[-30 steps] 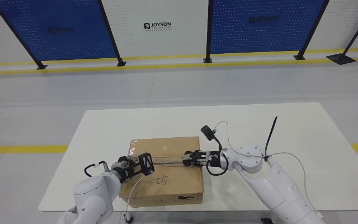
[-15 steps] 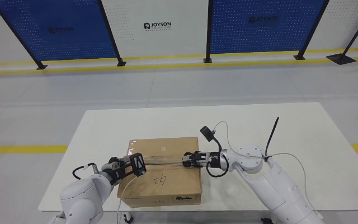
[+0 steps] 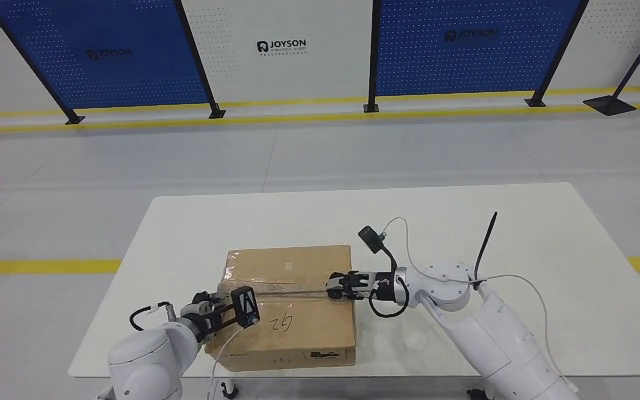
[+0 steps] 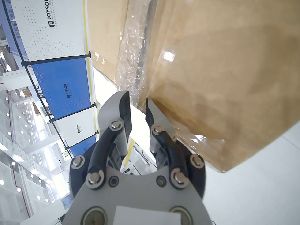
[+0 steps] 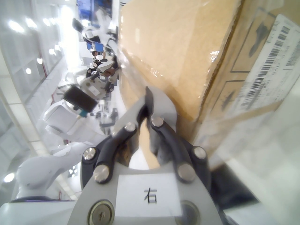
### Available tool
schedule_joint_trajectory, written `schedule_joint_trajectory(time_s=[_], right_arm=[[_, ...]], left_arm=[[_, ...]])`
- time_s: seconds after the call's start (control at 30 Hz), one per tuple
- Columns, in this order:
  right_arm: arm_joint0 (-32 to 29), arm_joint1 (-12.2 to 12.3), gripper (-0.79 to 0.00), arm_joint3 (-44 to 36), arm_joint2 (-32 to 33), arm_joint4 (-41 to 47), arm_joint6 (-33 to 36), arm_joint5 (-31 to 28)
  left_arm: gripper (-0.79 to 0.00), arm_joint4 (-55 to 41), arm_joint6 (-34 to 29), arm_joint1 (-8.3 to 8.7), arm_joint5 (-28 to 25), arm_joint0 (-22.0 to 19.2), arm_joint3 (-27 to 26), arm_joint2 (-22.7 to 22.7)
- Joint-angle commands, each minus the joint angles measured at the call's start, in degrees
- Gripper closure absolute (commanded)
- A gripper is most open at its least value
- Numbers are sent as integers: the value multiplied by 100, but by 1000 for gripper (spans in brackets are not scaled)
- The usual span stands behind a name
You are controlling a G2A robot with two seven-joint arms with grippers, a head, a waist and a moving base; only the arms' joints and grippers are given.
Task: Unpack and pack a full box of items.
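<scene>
A closed cardboard box (image 3: 300,330) sits near the middle of the white table (image 3: 500,230), toward its front edge, with its top flaps sealed by a strip of clear tape (image 4: 133,47) that runs along the centre seam from one short side to the other. Handwritten marks show on the top face, and a white barcode label (image 5: 274,54) is stuck on the side wall facing the right arm. The left gripper (image 4: 135,103) is at the box's left end, just where the taped seam meets the top edge; its fingers stand a narrow gap apart with nothing between them, and one fingertip (image 4: 147,108) lies against the cardboard edge while the other is over bare table. The right gripper (image 5: 146,97) is at the opposite end of the same seam, low over the box's top edge, its fingers closed tip to tip; whether they pinch any tape cannot be made out. Blue and white partition panels (image 3: 470,40) stand on the floor well behind the table
</scene>
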Motion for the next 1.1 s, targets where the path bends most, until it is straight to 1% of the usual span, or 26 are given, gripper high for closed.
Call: schedule_joint_trajectory(time_s=[0.0, 0.03, 0.1, 0.17, 0.2, 0.37, 0.4, 0.43, 0.47, 0.53, 0.57, 0.6, 0.63, 0.67, 0.7, 0.73, 0.8, 0.9, 1.07], right_arm=[[-2, -1, 0, 3, 1, -2, -1, -5], [-2, -2, 0, 5, 2, -3, -1, -6], [-2, -3, 0, 8, 3, -5, 1, -9], [-2, -5, 0, 10, 4, -6, 2, -10], [-1, -5, 0, 10, 3, -15, 2, -18], [8, -15, 0, 11, -8, -2, 1, -26], [10, -18, 0, 11, -11, -1, -1, -23], [12, -20, 0, 11, -15, 1, 8, -23], [14, -21, 0, 15, -14, 0, 2, -21], [9, -24, 0, 9, -14, 8, -11, -28], [7, -25, 0, 6, -15, 7, -13, -26], [6, -25, 0, -1, -15, -3, -14, -30], [3, -25, 0, -4, -14, -6, -14, -30], [2, -25, 0, -5, -12, -8, -14, -30], [0, -25, 0, -6, -10, -10, -12, -30], [-3, -24, 0, -7, -6, -11, -9, -30], [-9, -21, 0, -11, 2, -28, -12, -19], [-22, -18, 0, -28, 13, -46, -17, -5], [-48, -13, 0, -84, 16, -79, -9, 22]], left_arm=[[-357, 26, -16, 1, -38, 5, 33, 7], [-539, 34, -23, 1, -45, 4, 45, 2], [-570, 37, -32, 0, -46, 6, 65, -25], [-662, 30, -57, 0, -57, 17, 68, -71], [-677, 22, -76, 0, -59, 22, 71, -104], [-671, 24, -144, -3, 21, 16, 74, -321], [-659, 10, -147, -4, 52, 11, 64, -373], [-628, -20, -143, -8, 119, 2, 59, -429], [-554, -49, -132, -12, 185, -9, 42, -482], [-379, -151, -97, -24, 368, -47, 5, -594], [-360, -204, -83, -31, 447, -63, -4, -638], [-308, -304, -51, -40, 569, -89, -19, -683], [-234, -459, 8, -53, 693, -117, -37, -715], [-188, -668, 80, -67, 833, -148, -46, -748], [-49, -864, 149, -79, 945, -182, -56, -777], [0, -1031, 210, -88, 1017, -217, -70, -792], [0, -1353, 344, -103, 1082, -279, -119, -744], [0, -1767, 455, -117, 1066, -382, -100, -525], [0, -1845, 490, -132, 1123, -652, 92, -4]])
